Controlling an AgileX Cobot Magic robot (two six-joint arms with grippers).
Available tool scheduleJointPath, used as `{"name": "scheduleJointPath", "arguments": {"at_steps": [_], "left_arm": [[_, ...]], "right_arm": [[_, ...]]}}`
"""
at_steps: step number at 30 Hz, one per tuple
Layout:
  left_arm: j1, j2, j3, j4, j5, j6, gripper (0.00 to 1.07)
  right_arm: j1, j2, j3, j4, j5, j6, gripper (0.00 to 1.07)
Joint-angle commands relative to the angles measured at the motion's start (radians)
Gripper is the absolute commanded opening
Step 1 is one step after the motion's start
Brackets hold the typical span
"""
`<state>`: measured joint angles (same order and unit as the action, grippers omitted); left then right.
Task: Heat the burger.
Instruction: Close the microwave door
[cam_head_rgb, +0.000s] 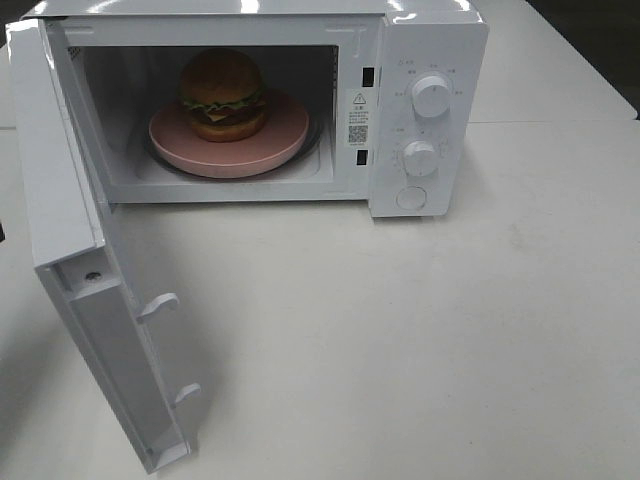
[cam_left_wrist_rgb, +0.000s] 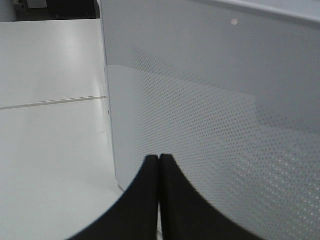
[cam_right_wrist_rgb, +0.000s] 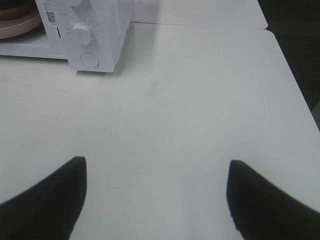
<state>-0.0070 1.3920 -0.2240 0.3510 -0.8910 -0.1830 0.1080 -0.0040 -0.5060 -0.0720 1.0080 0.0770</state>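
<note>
**mw_fan:** White tabletop (cam_head_rgb: 450, 330), white microwave (cam_head_rgb: 430, 40) parked at the back. Can see the burger (cam_head_rgb: 222, 92) on the pink plate (cam_head_rgb: 285, 140) inside the cavity. Looks loaded already, tbh.

**gripz:** Yep, but can't call it heating with the door (cam_head_rgb: 60, 150) hanging wide open on the left. Needs shutting first, then probably a twist of the lower dial (cam_head_rgb: 420, 158).

**mw_fan:** Agreed. Left gripper (cam_left_wrist_rgb: 159, 159) pinched fully together, nothing between the tips, right up by the perforated outer face of that door. Can't tell whether actually touching. Seems lined up for a push.

**gripz:** Right gripper (cam_right_wrist_rgb: 156, 164) spread wide over bare table, holding nothing, well apart from the dials. Guessing roughly halfway overall.
</note>
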Motion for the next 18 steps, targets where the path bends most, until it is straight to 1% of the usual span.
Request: {"name": "scheduleJointPath", "arguments": {"at_steps": [1,2,3,5,7,10,12,13,14,15,16,17,18], "left_arm": [[-0.023,0.065,-0.008,0.007,-0.075,-0.011,0.00],[-0.023,0.065,-0.008,0.007,-0.075,-0.011,0.00],[-0.058,0.086,-0.026,0.006,-0.073,-0.006,0.00],[-0.073,0.093,-0.035,0.004,-0.074,-0.002,0.00],[-0.137,0.133,-0.077,-0.024,-0.074,-0.001,0.00],[-0.151,0.145,-0.086,-0.038,-0.074,-0.001,0.00],[-0.204,0.176,-0.123,-0.085,-0.074,-0.001,0.00],[-0.204,0.176,-0.123,-0.085,-0.074,-0.001,0.00],[-0.234,0.192,-0.148,-0.112,-0.073,-0.001,0.00],[-0.234,0.192,-0.148,-0.112,-0.073,-0.001,0.00],[-0.247,0.198,-0.160,-0.123,-0.071,-0.001,0.00],[-0.277,0.216,-0.184,-0.150,-0.068,-0.001,0.00],[-0.277,0.216,-0.184,-0.150,-0.068,-0.001,0.00]], "right_arm": [[-0.003,-0.027,0.004,0.000,-0.012,-0.010,0.75],[-0.003,-0.027,0.004,0.000,-0.012,-0.010,0.75],[-0.003,-0.027,0.004,0.000,-0.012,-0.010,0.75],[-0.003,-0.027,0.004,0.000,-0.012,-0.010,0.75],[-0.003,-0.027,0.004,0.000,-0.012,-0.010,0.75],[-0.003,-0.027,0.004,0.000,-0.012,-0.010,0.75],[-0.003,-0.027,0.004,0.000,-0.012,-0.010,0.75],[-0.003,-0.027,0.004,0.000,-0.012,-0.010,0.75],[-0.003,-0.027,0.004,0.000,-0.012,-0.010,0.75],[-0.003,-0.027,0.004,0.000,-0.012,-0.010,0.75],[-0.003,-0.027,0.004,0.000,-0.012,-0.010,0.75],[-0.003,-0.027,0.004,0.000,-0.012,-0.010,0.75],[-0.003,-0.027,0.004,0.000,-0.012,-0.010,0.75]]}}
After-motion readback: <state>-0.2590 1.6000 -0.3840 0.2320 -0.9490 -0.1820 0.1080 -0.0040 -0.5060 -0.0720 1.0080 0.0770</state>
